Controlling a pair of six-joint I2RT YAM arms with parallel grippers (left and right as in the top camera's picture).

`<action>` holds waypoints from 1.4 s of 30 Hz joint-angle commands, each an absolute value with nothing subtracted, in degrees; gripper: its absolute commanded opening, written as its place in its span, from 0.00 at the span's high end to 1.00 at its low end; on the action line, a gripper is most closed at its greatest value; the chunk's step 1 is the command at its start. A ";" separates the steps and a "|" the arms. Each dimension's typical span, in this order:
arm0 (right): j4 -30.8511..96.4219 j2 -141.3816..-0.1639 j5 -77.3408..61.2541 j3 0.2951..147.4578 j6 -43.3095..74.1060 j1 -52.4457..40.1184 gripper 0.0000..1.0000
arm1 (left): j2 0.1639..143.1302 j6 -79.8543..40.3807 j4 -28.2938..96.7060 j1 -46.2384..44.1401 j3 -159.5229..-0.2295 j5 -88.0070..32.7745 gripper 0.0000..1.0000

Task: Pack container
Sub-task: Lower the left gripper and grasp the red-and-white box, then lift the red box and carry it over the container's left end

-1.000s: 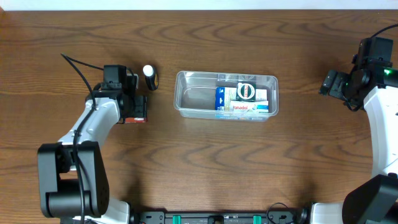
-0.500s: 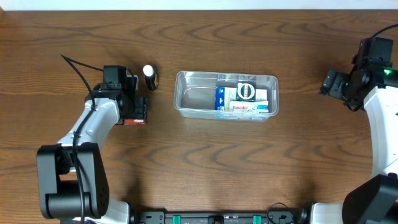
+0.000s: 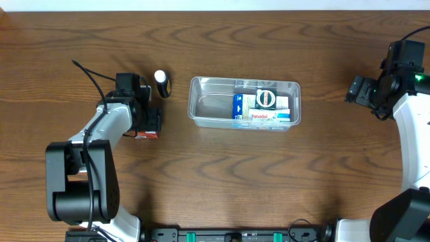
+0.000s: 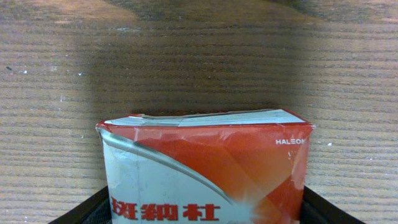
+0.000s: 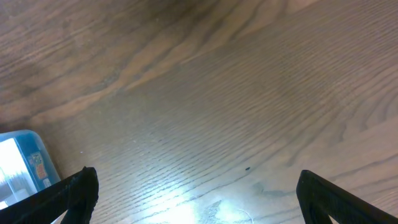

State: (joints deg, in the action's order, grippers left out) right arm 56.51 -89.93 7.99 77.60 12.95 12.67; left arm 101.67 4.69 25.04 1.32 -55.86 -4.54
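The clear plastic container (image 3: 205, 107) lies at the table's middle. Its right half holds blue and white boxes (image 3: 252, 107) and a round green and white item (image 3: 267, 98). My left gripper (image 3: 149, 121) is left of the container, part open around a red and white box (image 3: 146, 134) just above the wood. In the left wrist view the red and white box (image 4: 205, 155) fills the gap between the fingers (image 4: 205, 214). My right gripper (image 3: 354, 89) is open and empty over bare wood (image 5: 196, 193) at the far right.
A small black bottle with a white cap (image 3: 161, 82) lies on the table between my left gripper and the container. A blue box corner (image 5: 25, 163) shows at the left edge of the right wrist view.
My left gripper has lowered slightly around the red box. The right arm has not moved.
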 commanded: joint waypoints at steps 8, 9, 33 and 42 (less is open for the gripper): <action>56.58 -89.76 8.58 77.89 12.36 13.32 0.01 | 100.90 1.58 25.50 1.32 -55.75 -3.36 0.34; 56.55 -89.76 8.58 77.89 12.36 13.32 0.01 | 100.38 1.34 26.20 1.32 -56.07 -3.18 0.34; 56.58 -89.76 8.58 77.89 12.36 13.32 0.01 | 81.25 -18.02 44.42 -15.86 -77.12 -2.76 0.36; 56.58 -89.76 8.58 77.89 12.36 13.32 0.01 | 84.62 -19.40 34.94 -27.20 -77.82 0.89 0.36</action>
State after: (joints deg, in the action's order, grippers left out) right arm 56.51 -89.93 7.99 77.60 12.95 12.67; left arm 82.43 -18.11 35.42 -25.96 -76.66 -1.98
